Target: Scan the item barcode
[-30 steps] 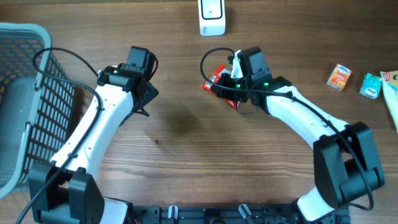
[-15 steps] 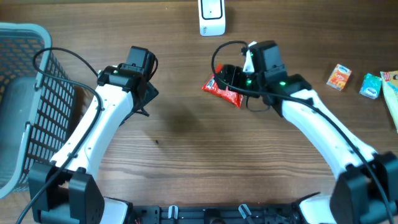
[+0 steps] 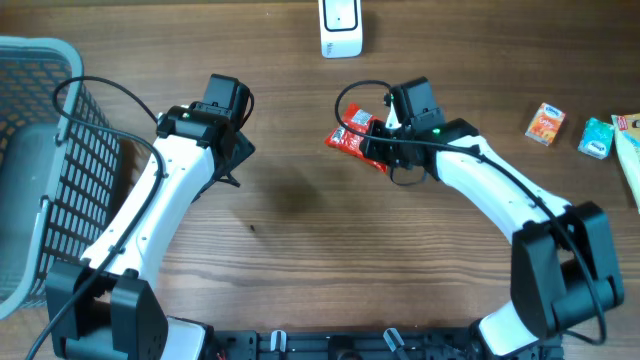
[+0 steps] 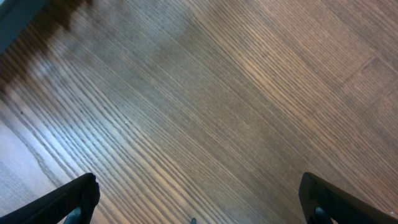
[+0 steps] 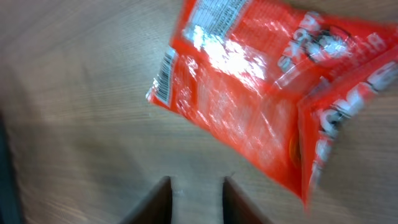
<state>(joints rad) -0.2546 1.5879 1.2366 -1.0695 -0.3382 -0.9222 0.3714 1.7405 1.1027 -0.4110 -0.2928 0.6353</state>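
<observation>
The item is a red snack packet [image 3: 350, 139] lying flat on the wooden table, just left of my right gripper [image 3: 381, 150]. In the right wrist view the packet [image 5: 249, 93] lies past the fingertips, its barcode [image 5: 163, 78] facing up on its left edge. My right gripper [image 5: 197, 186] is shut to a narrow gap with only bare wood between its fingers. A white scanner [image 3: 340, 28] stands at the table's far edge. My left gripper [image 3: 235, 165] hovers to the left, and in its wrist view it [image 4: 199, 199] is wide open over bare wood.
A grey mesh basket [image 3: 40, 150] fills the left side. At the right edge sit a small orange box [image 3: 545, 123], a teal box [image 3: 595, 137] and part of another pack [image 3: 630, 150].
My right gripper let go of the packet, pulled back to the right, then returned toward it with its jaws narrowed. The packet now lies flat on the table. The left arm has not moved.
</observation>
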